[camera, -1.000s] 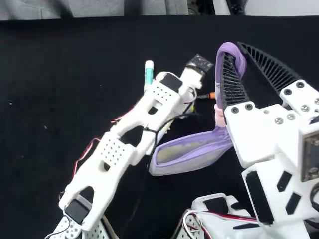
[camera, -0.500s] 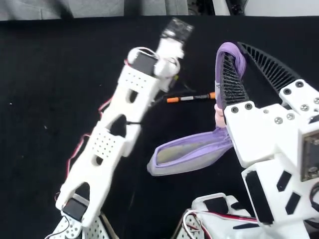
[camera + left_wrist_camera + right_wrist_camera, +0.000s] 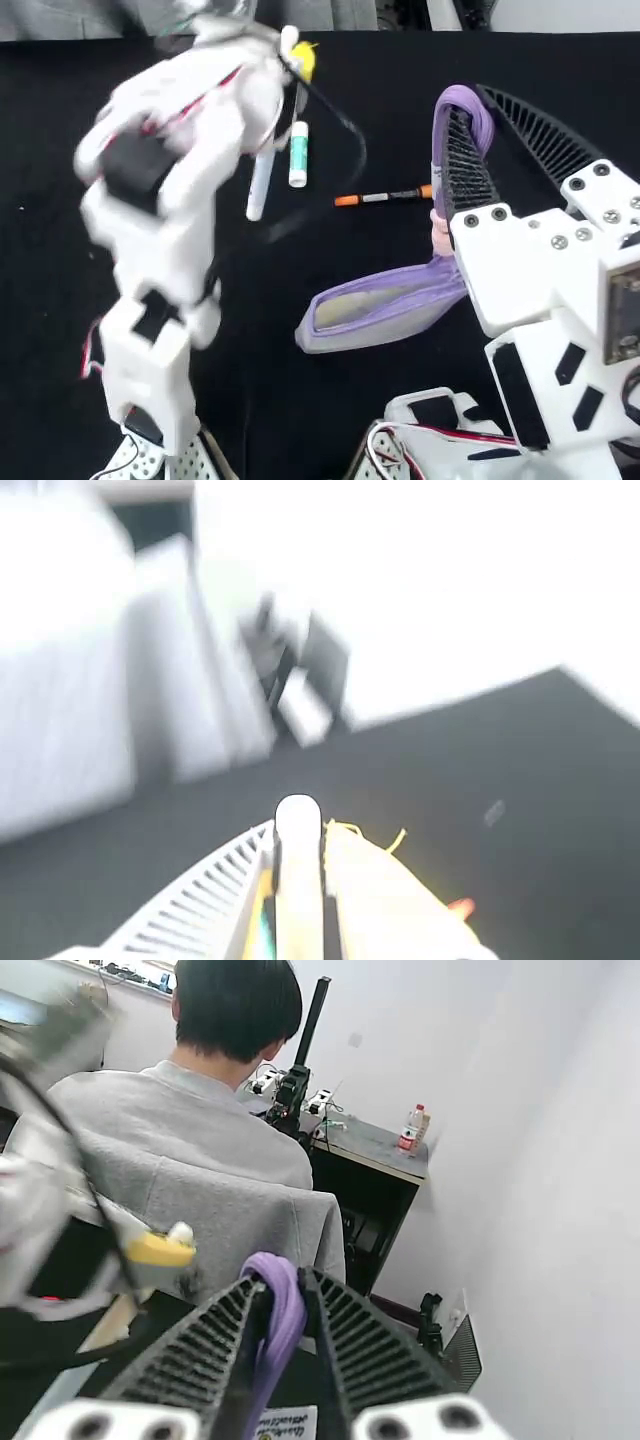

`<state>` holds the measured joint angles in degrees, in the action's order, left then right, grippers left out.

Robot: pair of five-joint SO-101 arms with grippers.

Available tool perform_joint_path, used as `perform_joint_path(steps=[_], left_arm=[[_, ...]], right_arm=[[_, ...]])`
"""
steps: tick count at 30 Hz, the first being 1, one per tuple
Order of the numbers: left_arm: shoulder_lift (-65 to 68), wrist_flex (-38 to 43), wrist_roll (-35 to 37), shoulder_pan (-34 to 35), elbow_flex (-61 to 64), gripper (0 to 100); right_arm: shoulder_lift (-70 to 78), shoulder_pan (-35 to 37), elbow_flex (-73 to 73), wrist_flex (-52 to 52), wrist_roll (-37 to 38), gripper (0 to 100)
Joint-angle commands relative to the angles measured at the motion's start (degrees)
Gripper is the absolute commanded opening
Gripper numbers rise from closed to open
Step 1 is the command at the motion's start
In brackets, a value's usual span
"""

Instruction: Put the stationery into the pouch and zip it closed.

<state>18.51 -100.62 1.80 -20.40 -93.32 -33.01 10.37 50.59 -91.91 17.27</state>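
The purple pouch (image 3: 380,305) lies open on the black table, one end lifted. My right gripper (image 3: 455,120) is shut on that raised purple edge (image 3: 275,1325). My left gripper (image 3: 292,52) is raised high over the far left of the table, shut on a white pen (image 3: 297,880) that points out between its fingers. The right wrist view shows the same white tip (image 3: 180,1231) by the left gripper's yellow part. On the table lie a green-and-white marker (image 3: 298,155) and an orange pen (image 3: 385,197).
The black cloth (image 3: 60,250) covers the whole table. The right arm's white body (image 3: 550,300) fills the near right corner. A person in a grey top (image 3: 190,1150) sits beyond the table's far edge, back turned.
My left arm has lifted off the table and swung up and to the left, uncovering the marker. The right arm and the pouch have stayed still.
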Motion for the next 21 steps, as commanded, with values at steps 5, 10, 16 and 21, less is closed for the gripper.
perform_joint_path(steps=[5,10,16,21], left_arm=[[-17.58,-0.26,0.62,-11.21,-2.15,3],[-21.80,-0.44,1.49,-15.08,2.59,3],[-32.09,-0.44,8.09,-15.34,12.35,3],[-41.76,-0.44,7.91,-17.27,21.14,3]], right_arm=[[0.22,0.62,1.89,0.00,0.35,1.2],[0.22,0.62,1.89,0.00,0.35,1.2],[0.22,0.62,1.89,0.00,0.35,1.2],[0.22,0.70,1.89,0.00,0.35,1.2]])
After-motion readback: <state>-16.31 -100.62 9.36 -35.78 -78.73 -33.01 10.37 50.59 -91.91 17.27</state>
